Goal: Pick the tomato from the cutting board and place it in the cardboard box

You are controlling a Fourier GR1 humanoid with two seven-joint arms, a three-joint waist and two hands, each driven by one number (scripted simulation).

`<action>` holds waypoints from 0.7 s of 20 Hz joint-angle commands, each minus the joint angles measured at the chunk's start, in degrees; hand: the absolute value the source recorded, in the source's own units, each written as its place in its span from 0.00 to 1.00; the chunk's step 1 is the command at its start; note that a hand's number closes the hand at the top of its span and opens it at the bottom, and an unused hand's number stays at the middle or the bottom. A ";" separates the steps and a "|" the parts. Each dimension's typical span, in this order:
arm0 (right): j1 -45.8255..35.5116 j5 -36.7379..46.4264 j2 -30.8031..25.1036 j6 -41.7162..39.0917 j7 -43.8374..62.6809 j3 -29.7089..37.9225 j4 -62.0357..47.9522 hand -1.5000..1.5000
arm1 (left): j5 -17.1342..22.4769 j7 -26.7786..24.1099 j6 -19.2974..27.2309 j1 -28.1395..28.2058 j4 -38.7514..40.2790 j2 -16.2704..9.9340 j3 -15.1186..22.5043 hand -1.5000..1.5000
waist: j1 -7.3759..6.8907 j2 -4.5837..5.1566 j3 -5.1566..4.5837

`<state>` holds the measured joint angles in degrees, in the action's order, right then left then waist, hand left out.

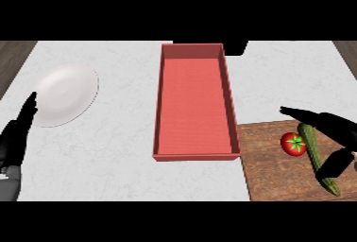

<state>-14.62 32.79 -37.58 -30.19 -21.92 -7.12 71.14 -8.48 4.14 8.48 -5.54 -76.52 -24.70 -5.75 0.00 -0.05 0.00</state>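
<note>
A red tomato (293,144) with a green stem lies on the wooden cutting board (275,175) at the lower right, touching a long green cucumber (317,158). My right hand (333,130) hovers over the board's right side, open, fingers stretched toward the left above the tomato and thumb lower down near the cucumber; it holds nothing. The reddish open box (195,101) stands in the middle of the counter, its right wall beside the board. My left hand (15,137) rests open at the left edge, fingers up.
A white plate (64,94) lies on the counter at the left, close to my left hand. A dark object (235,47) shows just behind the box's far right corner. Bare white counter lies in front of the box.
</note>
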 commanded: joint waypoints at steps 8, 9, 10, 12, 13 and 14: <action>3.41 5.96 3.02 -4.83 7.35 1.23 8.29 0.00 | -1.31 -0.28 -2.68 -1.35 0.84 0.64 -3.20 0.50 | 0.00 0.00 -0.01; 1.13 6.95 1.03 -5.82 4.58 1.08 3.01 0.00 | -1.01 -2.36 -2.53 0.55 0.84 2.19 -2.42 0.50 | -0.27 0.06 0.00; 5.11 8.03 6.47 -2.58 10.23 -0.95 7.99 0.00 | -0.28 -1.45 -3.98 -0.40 0.85 -1.04 -4.83 0.50 | -0.03 -0.01 -0.01; 0.27 9.72 6.83 -2.69 7.78 0.46 0.30 0.00 | -3.10 1.29 -2.28 -0.79 -1.64 2.40 -1.80 0.50 | -0.27 0.06 0.01; -3.08 10.80 10.23 -2.76 11.37 -1.67 -1.49 0.00 | -3.73 -0.64 -1.14 -3.61 3.42 2.57 -2.18 0.50 | -0.33 0.16 0.00; 2.67 11.84 8.28 -0.66 7.44 -0.54 1.53 0.00 | -3.32 0.09 -2.21 -4.75 4.36 2.58 -3.25 0.50 | 0.05 0.07 0.00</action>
<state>-13.10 41.63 -31.50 -32.54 -14.80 -7.36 73.46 -11.09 3.40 6.78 -7.57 -74.46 -22.69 -8.24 -0.12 0.02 -0.01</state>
